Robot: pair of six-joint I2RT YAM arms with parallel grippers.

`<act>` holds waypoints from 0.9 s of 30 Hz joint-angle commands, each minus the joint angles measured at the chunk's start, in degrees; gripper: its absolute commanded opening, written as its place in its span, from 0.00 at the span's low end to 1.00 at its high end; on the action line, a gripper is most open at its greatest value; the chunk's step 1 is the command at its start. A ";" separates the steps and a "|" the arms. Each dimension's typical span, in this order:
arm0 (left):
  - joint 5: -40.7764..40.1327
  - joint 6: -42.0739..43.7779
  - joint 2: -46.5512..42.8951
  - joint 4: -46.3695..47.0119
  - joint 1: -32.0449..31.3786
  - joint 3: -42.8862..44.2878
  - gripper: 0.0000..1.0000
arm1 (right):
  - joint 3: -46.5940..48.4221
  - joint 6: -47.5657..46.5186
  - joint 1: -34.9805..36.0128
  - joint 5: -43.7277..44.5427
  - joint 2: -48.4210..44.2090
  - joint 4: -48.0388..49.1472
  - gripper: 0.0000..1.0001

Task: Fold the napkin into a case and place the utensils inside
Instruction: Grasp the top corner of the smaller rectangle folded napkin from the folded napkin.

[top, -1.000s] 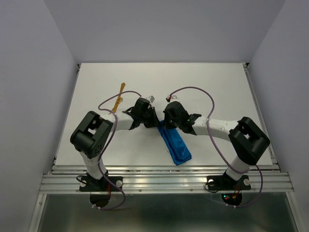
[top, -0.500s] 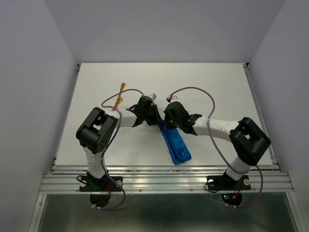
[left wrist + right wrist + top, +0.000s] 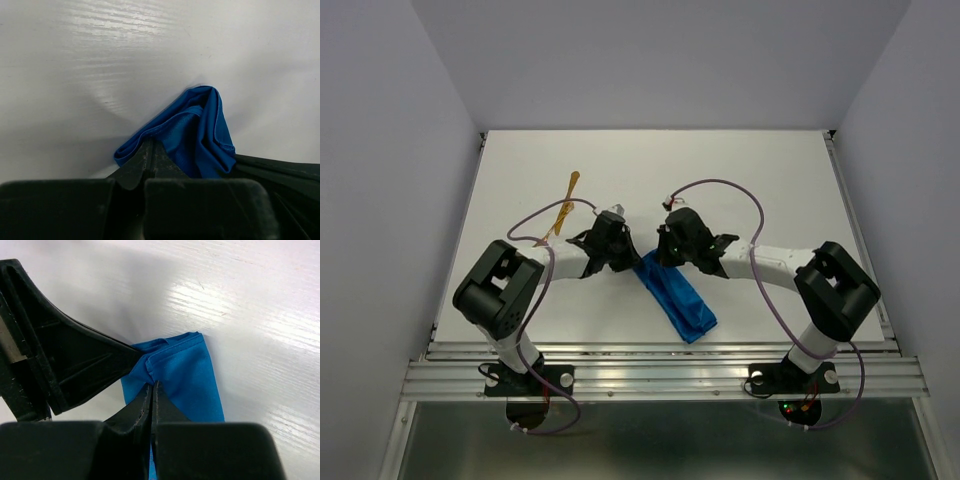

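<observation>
The utensils (image 3: 566, 205) lie on the desk (image 3: 770, 180), to the left of the left tool (image 3: 151, 150); we think a wide sweep of that arm could push them away. This tool is closed on the far end of the napkin (image 3: 200, 135), and the right tool (image 3: 151, 390) pinches the same end, tip almost against tip. If they pull unevenly, a layer may slip out or the fold may open. The napkin is a narrow, bright blue strip, running from the tips toward the arm bases.

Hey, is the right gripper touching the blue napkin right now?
Touching. In the right wrist view the right gripper is shut on a folded corner of the napkin, with no gap showing.
</observation>
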 commanded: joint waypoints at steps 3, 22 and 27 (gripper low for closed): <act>-3.01 0.85 -4.07 -2.87 -0.48 -0.74 0.00 | 2.65 -1.04 -0.65 -3.85 0.95 2.25 0.01; -4.86 12.45 -9.43 -4.36 -5.22 -1.62 0.28 | 2.12 -0.07 -2.94 -13.43 1.22 2.77 0.01; -6.52 15.44 -8.30 -6.72 -7.24 0.57 0.32 | 2.21 0.02 -3.47 -13.79 1.22 2.69 0.00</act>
